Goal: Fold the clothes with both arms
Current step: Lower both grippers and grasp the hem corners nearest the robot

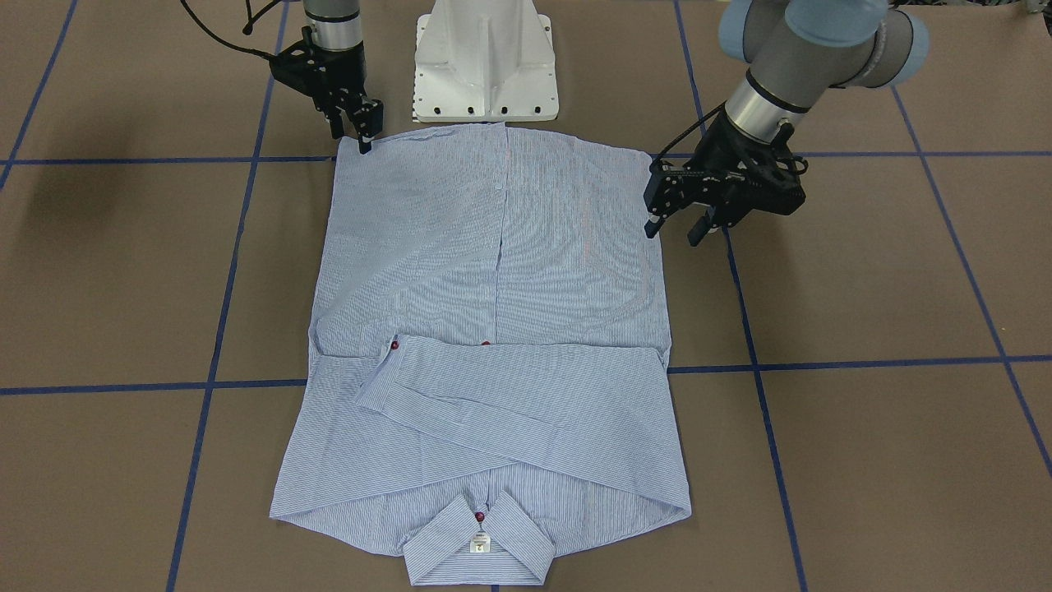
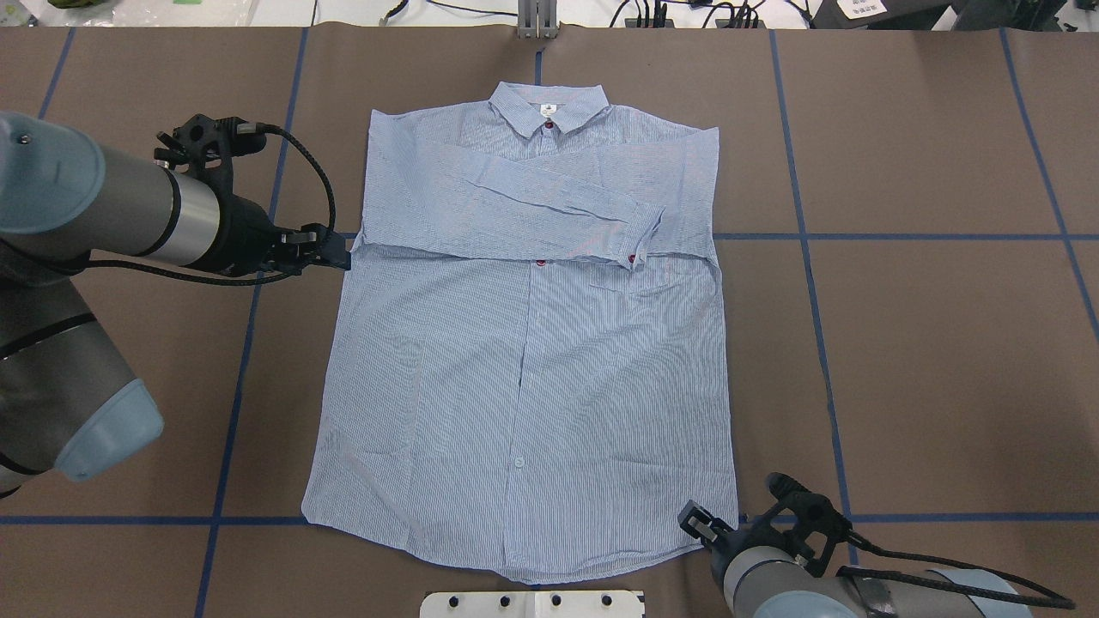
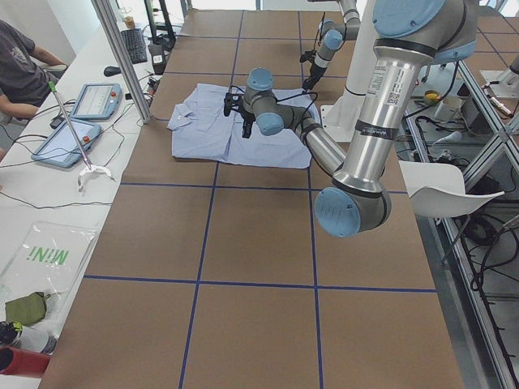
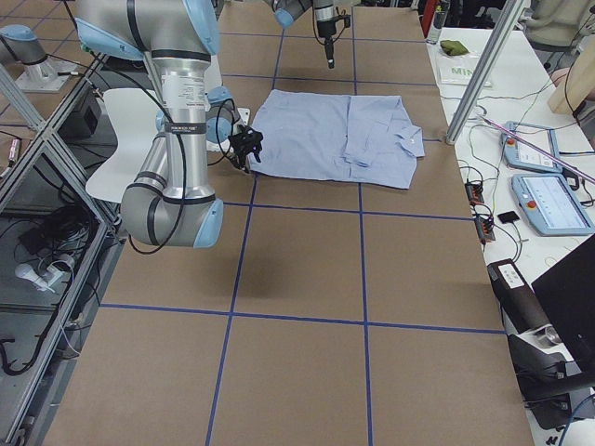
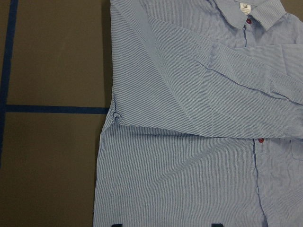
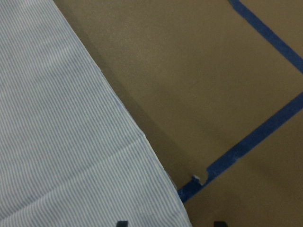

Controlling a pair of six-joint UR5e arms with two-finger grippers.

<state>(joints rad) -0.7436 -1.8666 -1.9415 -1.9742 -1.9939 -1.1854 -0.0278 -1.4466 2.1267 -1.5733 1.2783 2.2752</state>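
Note:
The clothes are one light blue striped shirt (image 1: 493, 271) (image 2: 524, 360), lying flat and buttoned on the brown table. Its collar (image 2: 549, 107) points away from the robot, and both sleeves are folded across the chest. My left gripper (image 1: 675, 230) (image 2: 343, 253) stands open just beside the shirt's side edge, near the armpit fold (image 5: 116, 118). My right gripper (image 1: 352, 138) (image 2: 697, 522) is open at the hem corner (image 6: 142, 137) closest to the base. Neither holds cloth. Both arms also show in the side views.
The white pedestal base (image 1: 485, 66) stands just behind the hem. Blue tape lines (image 2: 807, 257) grid the table. A side table with tablets (image 3: 89, 101), a metal post (image 3: 122, 57) and a seated person (image 3: 20, 65) lie beyond the far edge.

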